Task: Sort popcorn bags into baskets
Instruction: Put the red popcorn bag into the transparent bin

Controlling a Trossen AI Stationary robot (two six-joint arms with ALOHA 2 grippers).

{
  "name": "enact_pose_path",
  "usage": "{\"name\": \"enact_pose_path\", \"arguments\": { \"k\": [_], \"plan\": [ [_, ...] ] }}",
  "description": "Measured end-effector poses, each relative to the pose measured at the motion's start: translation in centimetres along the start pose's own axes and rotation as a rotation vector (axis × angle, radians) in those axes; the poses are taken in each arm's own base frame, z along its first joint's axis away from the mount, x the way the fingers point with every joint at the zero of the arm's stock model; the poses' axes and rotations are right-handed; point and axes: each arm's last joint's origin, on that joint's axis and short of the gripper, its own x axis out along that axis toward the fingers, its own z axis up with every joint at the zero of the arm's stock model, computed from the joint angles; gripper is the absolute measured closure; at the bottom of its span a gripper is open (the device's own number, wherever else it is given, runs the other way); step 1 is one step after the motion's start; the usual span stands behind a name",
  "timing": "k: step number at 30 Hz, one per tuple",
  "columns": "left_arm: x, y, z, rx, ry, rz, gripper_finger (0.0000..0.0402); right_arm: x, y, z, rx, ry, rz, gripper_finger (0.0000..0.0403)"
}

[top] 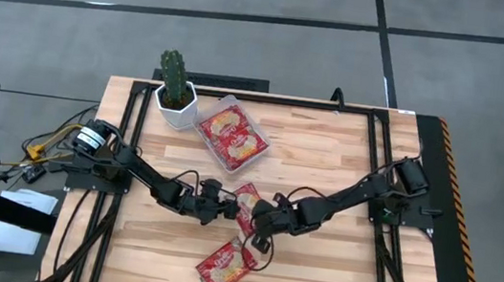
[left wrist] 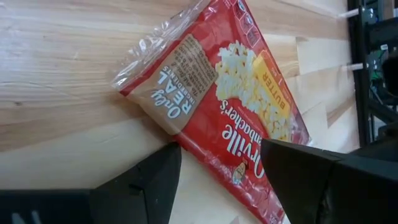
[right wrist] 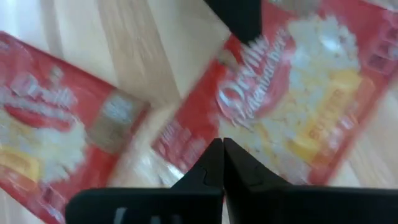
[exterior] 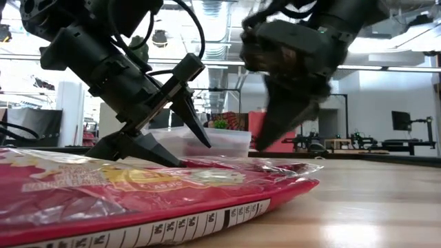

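- Your left gripper (top: 225,205) sits low at table centre, fingers spread wide apart; in the left wrist view the two dark fingers (left wrist: 146,186) straddle one edge of the middle popcorn bag (left wrist: 239,106), one on bare wood, the other over the red film.
- No grip there: the bag lies flat on the wooden table (top: 327,160), between the spread fingers but not pinched.
- Your right gripper (top: 259,221) is just beside the left one, on the bag's other side. The right wrist view shows its fingertips (right wrist: 222,163) pressed together with nothing between them, pointing down over the same red bag.
- In the low view both grippers stand tip-down close together, the left gripper's fingers splayed, the right gripper's drawn to a single point.
- The middle popcorn bag (top: 246,203) lies between the two grippers, clear of the basket.
- A second popcorn bag (top: 225,265) lies nearer the table's front edge, close to the right gripper, untouched. It fills the foreground of the low view.
- The clear basket (top: 209,116) stands toward the back of the table, well apart from both grippers, with red bags (top: 231,138) lying flat inside.
- A white pot with a cactus (top: 175,98) stands just beside the basket's left end.
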Motion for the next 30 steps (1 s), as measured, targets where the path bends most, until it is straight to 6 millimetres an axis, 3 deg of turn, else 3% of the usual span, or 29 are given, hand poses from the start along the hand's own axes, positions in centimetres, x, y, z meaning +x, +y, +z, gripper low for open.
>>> {"name": "enact_pose_path", "arguments": {
  "k": [5, 8, 14, 20, 26, 30],
  "plan": [
    [-0.1, 0.0, -0.2, -0.002, -0.007, -0.002, 0.0187, -2.6, -0.4, -0.6, -0.005, 0.049, -0.191, 0.0397],
    [-0.2, 0.0, -0.3, -0.015, -0.024, -0.003, 0.0187, -3.2, -1.2, -1.1, -0.026, 0.093, -0.282, 0.0394],
    [-0.2, 0.0, -0.3, -0.021, -0.026, -0.011, 0.0187, -1.2, -1.8, -1.5, -0.025, 0.127, -0.314, 0.0393],
    [-0.2, 0.0, -0.3, -0.035, -0.027, -0.01, 0.0187, 1.1, -1.2, -1.5, -0.049, 0.116, -0.208, 0.0394],
    [-0.1, 0.0, -0.2, -0.035, -0.034, -0.007, 0.0188, 1.5, -0.6, -0.8, -0.076, 0.093, -0.143, 0.039],
    [0.0, -0.2, -0.2, -0.025, -0.032, 0.001, 0.022, 1.5, -0.7, -0.6, -0.084, 0.089, -0.14, 0.0394]
  ]
}}
